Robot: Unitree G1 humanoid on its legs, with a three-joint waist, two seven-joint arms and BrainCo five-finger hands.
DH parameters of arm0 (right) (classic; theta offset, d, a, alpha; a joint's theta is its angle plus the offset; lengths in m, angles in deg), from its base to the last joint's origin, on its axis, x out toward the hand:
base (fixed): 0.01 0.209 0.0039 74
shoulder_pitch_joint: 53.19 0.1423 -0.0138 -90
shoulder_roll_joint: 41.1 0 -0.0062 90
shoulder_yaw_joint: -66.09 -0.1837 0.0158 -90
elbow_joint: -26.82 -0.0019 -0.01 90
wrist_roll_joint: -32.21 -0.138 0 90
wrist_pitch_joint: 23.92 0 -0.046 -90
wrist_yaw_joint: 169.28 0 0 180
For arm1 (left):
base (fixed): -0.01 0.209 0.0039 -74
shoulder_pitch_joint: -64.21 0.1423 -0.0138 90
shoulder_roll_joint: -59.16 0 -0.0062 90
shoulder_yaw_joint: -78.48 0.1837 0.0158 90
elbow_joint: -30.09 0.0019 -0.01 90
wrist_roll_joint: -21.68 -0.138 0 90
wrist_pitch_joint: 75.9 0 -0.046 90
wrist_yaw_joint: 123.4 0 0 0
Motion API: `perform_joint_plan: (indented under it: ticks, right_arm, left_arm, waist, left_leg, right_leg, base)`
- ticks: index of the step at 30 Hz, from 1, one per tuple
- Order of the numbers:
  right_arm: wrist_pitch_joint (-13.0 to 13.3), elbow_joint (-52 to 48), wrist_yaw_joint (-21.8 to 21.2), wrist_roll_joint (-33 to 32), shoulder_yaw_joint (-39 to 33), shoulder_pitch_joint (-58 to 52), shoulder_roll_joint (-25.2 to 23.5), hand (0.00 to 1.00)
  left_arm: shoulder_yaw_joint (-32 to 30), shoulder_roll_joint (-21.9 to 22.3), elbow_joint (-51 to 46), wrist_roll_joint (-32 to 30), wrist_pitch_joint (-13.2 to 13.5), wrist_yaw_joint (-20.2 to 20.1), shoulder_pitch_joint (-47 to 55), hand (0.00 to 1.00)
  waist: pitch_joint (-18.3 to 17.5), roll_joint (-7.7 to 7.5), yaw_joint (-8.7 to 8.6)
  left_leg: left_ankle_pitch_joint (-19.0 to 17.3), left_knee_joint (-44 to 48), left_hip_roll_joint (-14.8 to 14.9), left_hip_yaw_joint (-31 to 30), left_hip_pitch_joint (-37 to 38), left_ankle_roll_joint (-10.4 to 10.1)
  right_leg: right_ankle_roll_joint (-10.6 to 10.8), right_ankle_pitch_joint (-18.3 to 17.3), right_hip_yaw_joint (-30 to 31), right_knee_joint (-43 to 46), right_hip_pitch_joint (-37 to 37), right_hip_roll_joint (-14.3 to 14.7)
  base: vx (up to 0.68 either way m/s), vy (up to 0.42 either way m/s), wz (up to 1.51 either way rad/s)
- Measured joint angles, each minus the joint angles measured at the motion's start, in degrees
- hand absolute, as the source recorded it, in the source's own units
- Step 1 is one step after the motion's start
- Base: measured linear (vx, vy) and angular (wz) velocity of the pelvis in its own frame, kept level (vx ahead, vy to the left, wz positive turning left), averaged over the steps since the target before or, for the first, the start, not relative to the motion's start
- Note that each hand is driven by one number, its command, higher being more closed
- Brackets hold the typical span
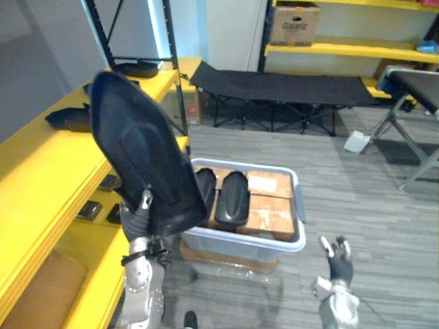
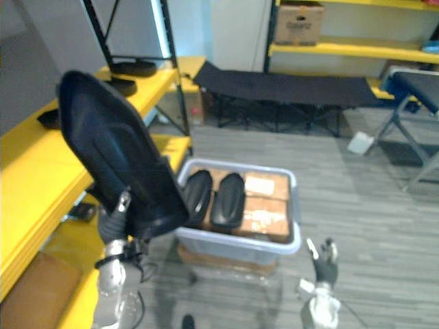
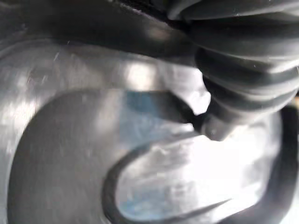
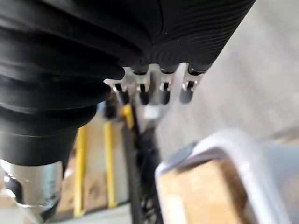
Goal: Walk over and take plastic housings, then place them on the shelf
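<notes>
a storeroom: yellow shelving (image 1: 41, 178), cardboard box (image 1: 295, 24).

Silver-grey arms (image 1: 139, 288) with dark-covered hands.
The left hand (image 1: 135, 216) and right hand (image 1: 338, 264) wear black ribbed rubber covers (image 4: 70, 42) over back and wrist; their silver fingers (image 4: 163, 87) end in dark tips.

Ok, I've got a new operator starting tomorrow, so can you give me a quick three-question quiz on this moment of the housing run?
1. Fill in: the right hand is ___ (open or shut).
2. Which hand grips the raised housing? A left hand; B right hand; C both.
3. True or false: the grey bin holds no housings.

Key: 1 open. 2 A. 3 false: two black housings sit in it beside cardboard boxes.
</notes>
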Motion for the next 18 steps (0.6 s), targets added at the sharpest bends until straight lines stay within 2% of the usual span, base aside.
perform_joint_plan:
  ticks: [3,5,7,12,14,18]
  right_arm:
    - [3.3,0.8,-2.0,-4.3,-0.1,0.2,-0.4,0.0]
    - [4.1,0.8,-6.0,-6.1,-0.3,0.4,-0.4,0.0]
    - [5.9,0.3,-10.6,-5.9,-0.2,0.8,-0.8,0.0]
    - [7.5,-5.3,-14.3,-3.9,0.6,2.8,-0.8,0.0]
    - [7.9,-7.5,-14.7,-3.7,1.9,4.3,-0.8,0.0]
    - [7.8,-7.8,-14.8,-2.9,8.4,9.6,-0.7,0.0]
  left_arm:
    - [0.0,-0.4,1.4,-1.8,0.0,0.1,0.4,1.0]
    - [-0.3,-0.6,1.6,-2.2,0.0,0.8,0.5,1.0]
    - [-1.0,-1.4,1.4,-2.2,0.1,2.2,0.5,1.0]
    - [-7.2,-0.4,-3.7,-2.7,0.6,6.6,2.0,1.0]
    - [-10.4,0.5,-6.8,-3.2,0.8,8.8,2.5,1.0]
    - [-17.6,2.4,-12.5,-3.3,1.2,11.8,4.7,1.0]
  waist:
    - [0.2,-0.29,0.0]
    - [0.5,-0.58,0.07]
    - [0.5,-0.71,0.17]
    - [0.6,-0.64,0.73]
    - [0.6,-0.66,1.59]
    - [1.0,-0.71,4.85]
  left_leg:
    - [-0.3,0.0,0.0,0.0,0.1,0.0]
    - [-0.4,0.0,-0.1,-0.1,0.7,-0.1]
    - [-0.4,0.0,-0.3,-0.4,0.8,0.0]
    - [-0.3,0.0,-1.2,-3.0,-0.5,0.1]
    - [0.2,0.0,-1.7,-4.7,-1.4,0.1]
    - [0.5,0.0,-3.4,-9.4,-1.4,0.5]
  right_leg:
    - [0.0,0.0,0.0,-0.2,0.2,0.0]
    - [0.0,0.0,-0.1,-0.8,1.1,-0.1]
    - [0.1,0.0,-0.7,-1.0,1.8,-0.2]
    - [0.6,0.1,-3.3,-0.9,1.9,-0.4]
    - [0.7,0.1,-5.2,-0.8,2.1,-0.6]
    - [1.1,-0.5,-10.6,-0.7,5.1,-1.3]
  base:
    - [0.01,-0.004,0.0]
    - [0.04,-0.012,0.01]
    - [0.06,-0.013,0.08]
    - [0.03,-0.005,0.26]
    - [0.03,-0.005,0.45]
    - [0.02,-0.001,0.62]
